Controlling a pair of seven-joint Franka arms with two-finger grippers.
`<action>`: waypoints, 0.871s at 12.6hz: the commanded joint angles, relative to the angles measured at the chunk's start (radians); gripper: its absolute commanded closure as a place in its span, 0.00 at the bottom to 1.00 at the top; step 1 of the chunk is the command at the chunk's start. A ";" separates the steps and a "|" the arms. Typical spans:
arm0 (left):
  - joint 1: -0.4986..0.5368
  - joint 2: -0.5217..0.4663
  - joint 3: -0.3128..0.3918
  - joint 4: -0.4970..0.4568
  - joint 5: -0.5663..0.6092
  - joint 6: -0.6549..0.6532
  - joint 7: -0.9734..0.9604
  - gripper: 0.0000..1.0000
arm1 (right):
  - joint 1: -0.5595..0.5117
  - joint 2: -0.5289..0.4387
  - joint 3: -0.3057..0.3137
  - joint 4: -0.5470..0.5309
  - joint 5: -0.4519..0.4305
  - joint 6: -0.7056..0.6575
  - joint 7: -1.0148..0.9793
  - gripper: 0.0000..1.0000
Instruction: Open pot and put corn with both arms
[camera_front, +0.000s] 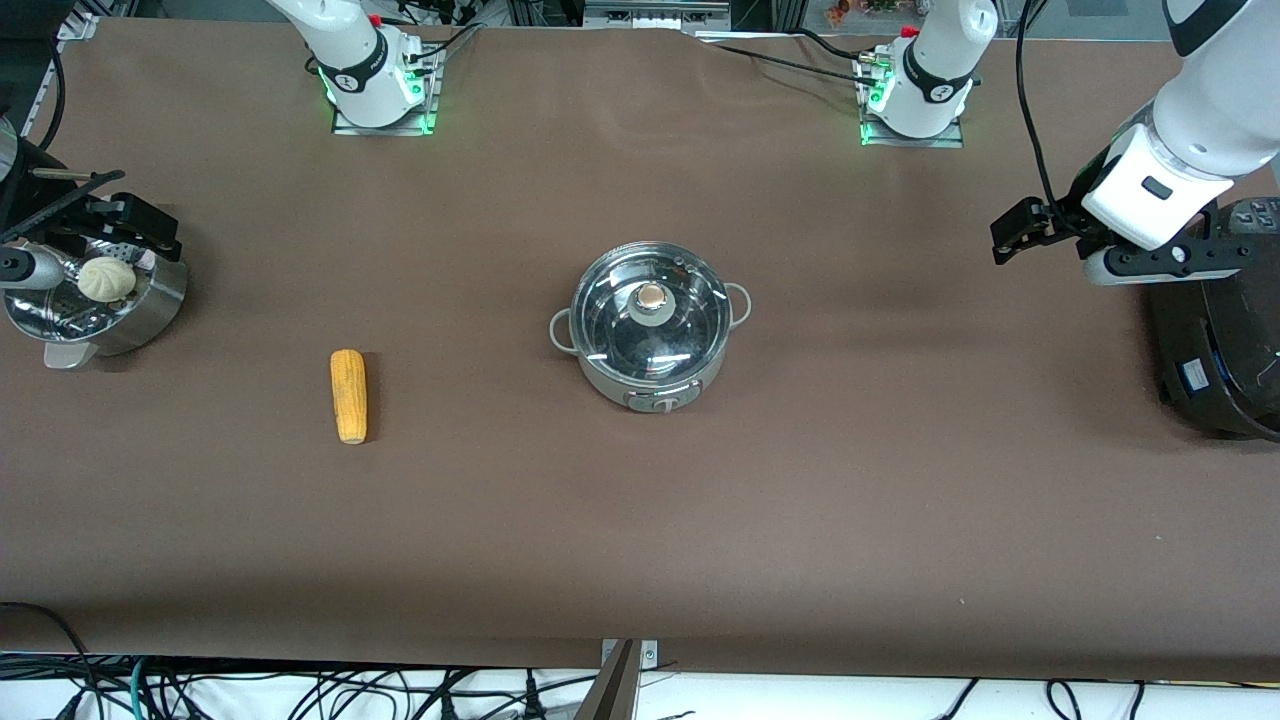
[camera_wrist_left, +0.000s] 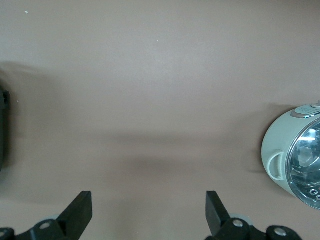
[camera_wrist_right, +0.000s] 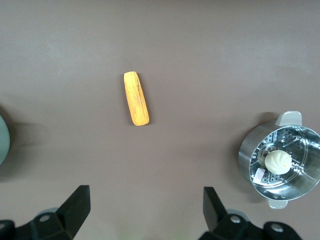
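The steel pot (camera_front: 650, 335) stands mid-table, its glass lid (camera_front: 651, 320) with the tan knob (camera_front: 651, 296) on it. Part of the pot shows in the left wrist view (camera_wrist_left: 295, 160). The yellow-orange corn (camera_front: 349, 395) lies on the brown table toward the right arm's end, apart from the pot; it also shows in the right wrist view (camera_wrist_right: 136, 98). My left gripper (camera_front: 1008, 236) (camera_wrist_left: 148, 210) is open and empty, held high beside the black cooker. My right gripper (camera_front: 140, 222) (camera_wrist_right: 145, 207) is open and empty, held high over the steamer basket's edge.
A perforated steel steamer basket (camera_front: 150, 305) (camera_wrist_right: 300, 145) with a white bun (camera_front: 106, 278) (camera_wrist_right: 276, 161) stands at the right arm's end. A large black cooker (camera_front: 1215, 340) stands at the left arm's end. The brown table (camera_front: 800, 480) holds the pot and the corn between them.
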 joint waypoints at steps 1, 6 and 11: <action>0.010 0.003 -0.013 0.012 0.023 -0.012 0.013 0.00 | -0.006 0.009 0.003 0.025 -0.004 -0.019 0.003 0.00; 0.010 0.017 -0.013 0.027 0.023 -0.013 0.017 0.00 | -0.008 0.009 0.003 0.025 -0.004 -0.017 0.001 0.00; -0.008 0.029 -0.014 0.027 0.012 -0.027 0.045 0.00 | -0.011 0.058 0.002 0.022 -0.018 0.010 -0.011 0.00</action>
